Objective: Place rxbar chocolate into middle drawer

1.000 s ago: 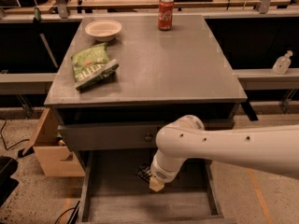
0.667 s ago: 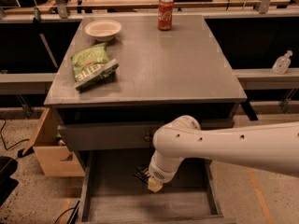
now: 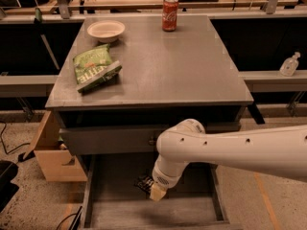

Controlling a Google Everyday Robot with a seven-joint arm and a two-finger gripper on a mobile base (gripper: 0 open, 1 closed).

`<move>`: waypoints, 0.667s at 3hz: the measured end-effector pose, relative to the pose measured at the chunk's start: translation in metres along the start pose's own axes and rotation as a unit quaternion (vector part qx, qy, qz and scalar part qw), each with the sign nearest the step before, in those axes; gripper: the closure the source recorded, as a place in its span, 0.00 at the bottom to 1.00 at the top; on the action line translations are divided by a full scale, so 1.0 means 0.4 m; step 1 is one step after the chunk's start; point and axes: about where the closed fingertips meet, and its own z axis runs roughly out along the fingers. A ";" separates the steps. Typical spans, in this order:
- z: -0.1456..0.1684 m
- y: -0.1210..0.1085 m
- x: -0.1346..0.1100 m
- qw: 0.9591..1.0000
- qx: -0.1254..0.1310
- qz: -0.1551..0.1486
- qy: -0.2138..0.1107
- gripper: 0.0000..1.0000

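Note:
The middle drawer (image 3: 103, 214) is pulled open below the grey cabinet, and its bare plank floor shows. My white arm reaches in from the right, and my gripper (image 3: 154, 190) hangs inside the drawer, just above the floor near its middle. The gripper is opening to let go of the rxbar chocolate (image 3: 143, 182), a small dark bar that sticks out to the gripper's left. Part of the bar is hidden behind the gripper.
On the cabinet top (image 3: 192, 75) lie a green chip bag (image 3: 94, 68), a white bowl (image 3: 106, 30) and a red soda can (image 3: 170, 14). A closed drawer front (image 3: 105, 140) sits above the open drawer. A wooden box (image 3: 53, 152) stands on the floor at left.
My gripper has moved slightly down and to the left inside the drawer, and has begun to open. Nothing on the cabinet top has moved.

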 end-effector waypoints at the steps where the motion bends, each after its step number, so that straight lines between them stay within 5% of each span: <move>1: 0.001 0.001 0.001 1.000 0.000 0.000 0.001 0.15; 2: 0.002 0.002 0.002 1.000 -0.001 -0.001 0.001 0.00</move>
